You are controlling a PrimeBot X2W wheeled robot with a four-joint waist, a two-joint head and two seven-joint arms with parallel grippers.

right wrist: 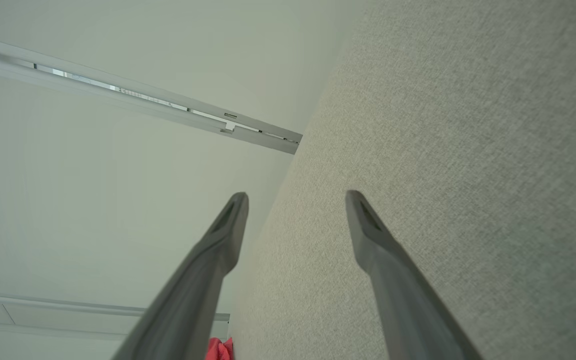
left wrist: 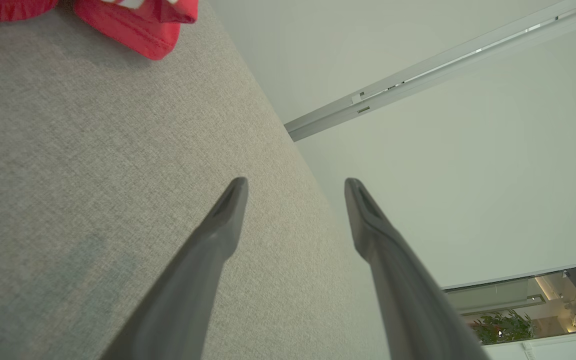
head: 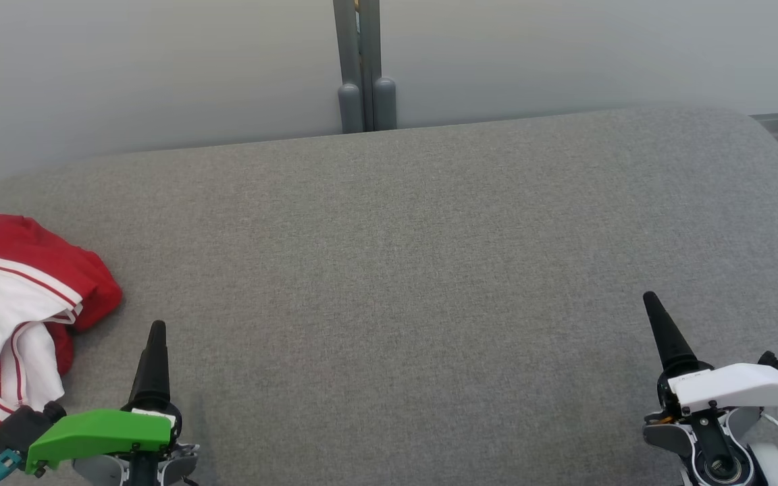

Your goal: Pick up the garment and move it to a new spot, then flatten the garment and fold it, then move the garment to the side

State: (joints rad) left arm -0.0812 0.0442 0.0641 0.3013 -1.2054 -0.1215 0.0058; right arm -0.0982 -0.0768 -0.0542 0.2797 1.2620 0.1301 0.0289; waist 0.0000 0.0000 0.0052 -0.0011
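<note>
Twice confirming parted jaws: seeing clear gaps between the dark fingers of the left gripper point(left wrist: 295, 182) and of the right gripper point(right wrist: 295, 195), with nothing clamped in either. Finding the red-and-white garment point(head: 17, 290) lying crumpled at the far left of the grey fabric surface point(head: 396, 270), running off the left edge of the head view, so not telling its full extent. Placing it to the robot's left of the left gripper, just beside that arm's green wrist cover point(head: 102, 432) and apart from the fingertips. Reading the heap's long axis as running roughly near-to-far, about parallel with the left fingers rather than across them. Noting the right gripper sitting well apart from it, across the bare stretch of fabric, catching a scrap of red at the bottom of its wrist view. Judging the left arm the nearer by far, and the pick-up as not yet begun. Expecting the coming move to be calling for a sideways swing to the left and a turn of the wrist, bringing the parted fingers down over a raised red fold instead of sliding them alongside it.
</note>
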